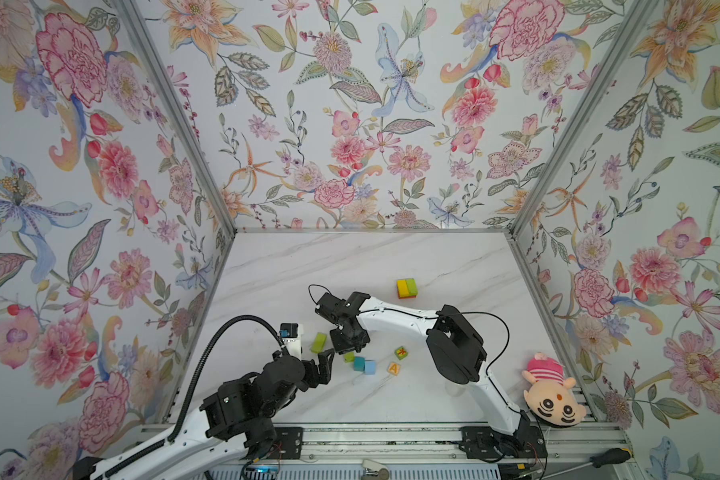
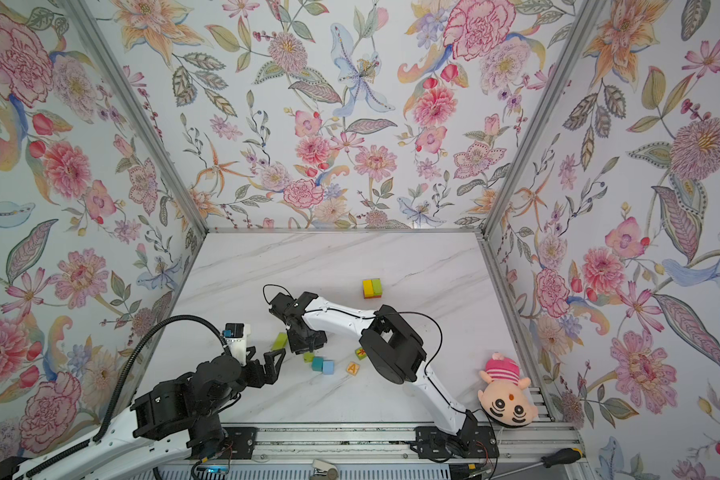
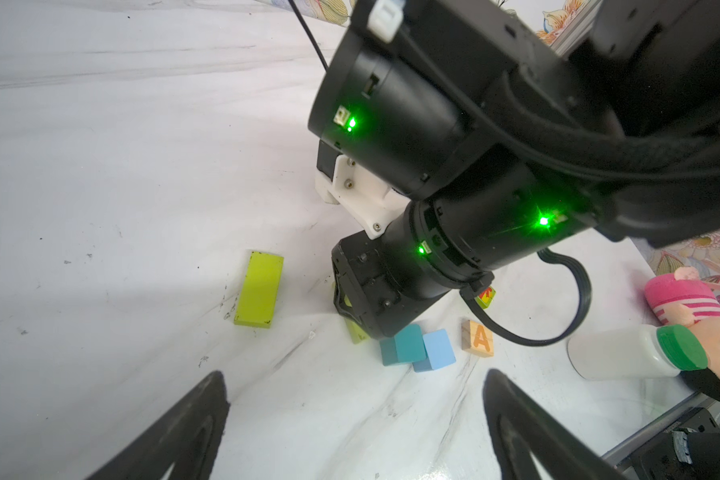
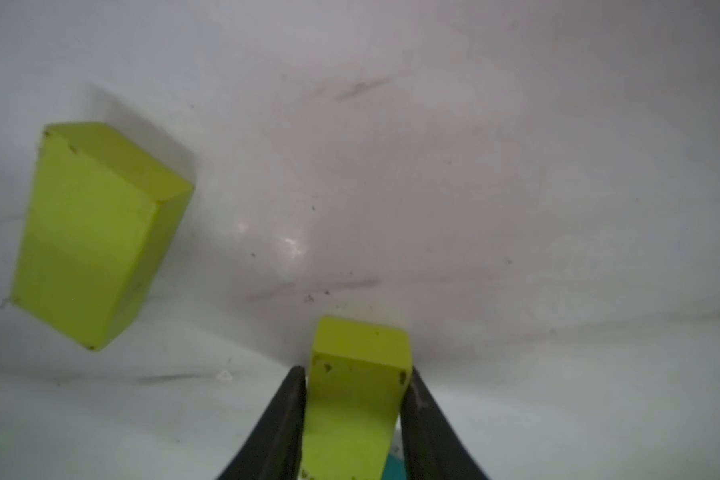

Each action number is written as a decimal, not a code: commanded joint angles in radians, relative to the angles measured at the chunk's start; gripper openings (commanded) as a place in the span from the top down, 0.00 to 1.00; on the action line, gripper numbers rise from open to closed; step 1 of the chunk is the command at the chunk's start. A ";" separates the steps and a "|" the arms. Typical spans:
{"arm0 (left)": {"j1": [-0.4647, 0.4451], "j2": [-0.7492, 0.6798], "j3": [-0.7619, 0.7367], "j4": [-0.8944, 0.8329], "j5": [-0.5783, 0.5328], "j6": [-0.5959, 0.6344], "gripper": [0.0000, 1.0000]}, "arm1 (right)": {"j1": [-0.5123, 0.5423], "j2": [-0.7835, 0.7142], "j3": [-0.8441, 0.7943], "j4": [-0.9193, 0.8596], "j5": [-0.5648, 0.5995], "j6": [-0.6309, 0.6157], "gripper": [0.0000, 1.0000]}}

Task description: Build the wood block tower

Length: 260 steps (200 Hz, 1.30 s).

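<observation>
Blocks first: the lime-green oblong [image 4: 352, 415] is clamped across its narrow sides by the right gripper [image 4: 355, 372], low on the table, with the teal cube [image 1: 358, 363] and light-blue cube [image 1: 369, 367] just beside it. We should lift straight up so neither cube gets nudged, then carry it to the tower [image 1: 406, 288], which stands well apart at the far side. There we square it over the yellow and green layer and lower it flat before letting go. The left gripper [image 3: 354, 374] hangs with fingers wide apart and empty, near the second lime-green oblong [image 1: 319, 342]. The marbled white tabletop [image 1: 350, 262] looks smooth and speck-scuffed, so we judge blocks may slide. Floral wallpaper [image 1: 350, 104] walls the cell; a plush doll [image 1: 551, 390] lies at its right edge
</observation>
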 commanded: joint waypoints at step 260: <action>-0.011 0.230 0.125 0.147 -0.014 0.186 0.01 | -0.345 -0.277 -0.429 0.159 0.012 0.012 0.48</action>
